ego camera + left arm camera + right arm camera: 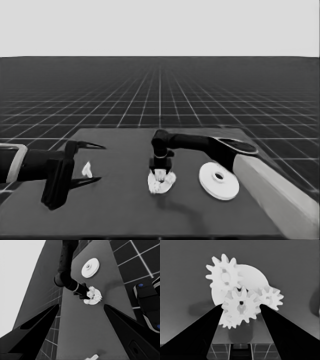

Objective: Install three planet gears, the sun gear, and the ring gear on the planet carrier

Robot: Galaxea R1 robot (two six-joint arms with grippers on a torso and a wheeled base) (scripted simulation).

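Note:
The smaller round part (169,184), the planet carrier, lies at the table's middle with small toothed gears on it. In the right wrist view one gear (223,275) sits on its far side, another (270,298) on one edge, and a third shows partly behind the fingers. My right gripper (160,173) hangs straight over it, shut on a fourth gear (241,307) held just above the others. The larger round part (219,181), the ring gear, lies flat to the right. My left gripper (102,162) waits open over the table's left end.
A thin white piece (87,170) lies on the table between the waiting left gripper's fingers, not held. The right arm's pale forearm (280,192) fills the lower right corner. Dark machinery with blue lights (147,302) stands past the table's edge.

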